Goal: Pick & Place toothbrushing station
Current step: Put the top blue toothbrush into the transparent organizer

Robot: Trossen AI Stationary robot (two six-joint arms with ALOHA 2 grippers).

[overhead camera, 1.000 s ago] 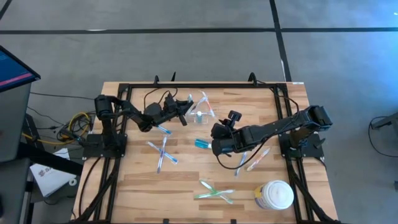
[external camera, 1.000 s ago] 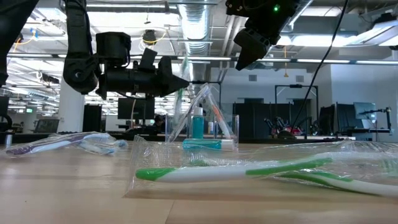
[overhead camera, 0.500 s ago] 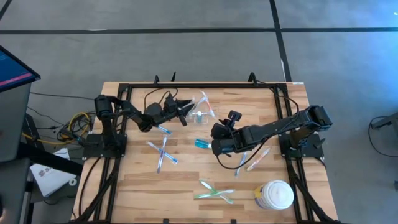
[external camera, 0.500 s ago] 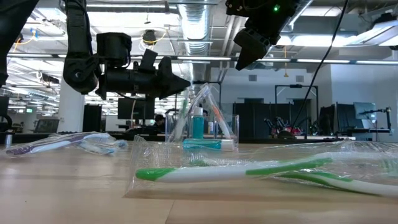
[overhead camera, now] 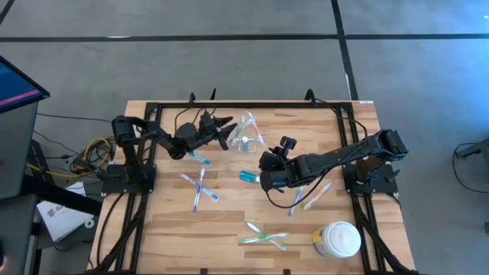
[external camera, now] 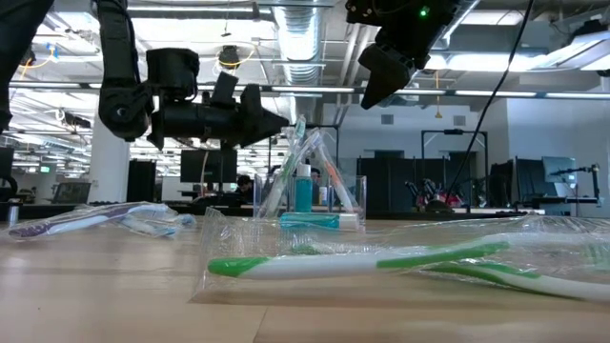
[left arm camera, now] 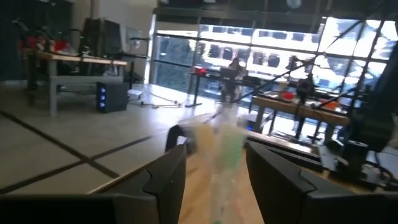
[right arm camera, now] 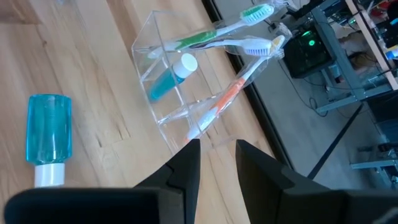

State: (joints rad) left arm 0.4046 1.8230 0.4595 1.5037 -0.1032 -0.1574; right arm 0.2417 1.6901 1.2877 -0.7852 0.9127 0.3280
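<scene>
From above, a wooden table [overhead camera: 176,229] holds a small clear holder [overhead camera: 246,134] near its far edge, toothbrushes leaning in it. The left gripper [overhead camera: 222,128] hovers just left of it, jaws spread, nothing held. The right gripper [overhead camera: 269,182] waits mid-table beside a teal tube [overhead camera: 247,176]; its jaws stand slightly apart, empty. Loose wrapped toothbrushes [overhead camera: 199,186] lie nearer. At table height, a green toothbrush [external camera: 381,262] in clear wrap lies nearest. The right wrist view shows green, white and orange brushes crossing in the holder. The brushes look light, thin and slippery; pinching the stiff handle mid-length seems safest.
</scene>
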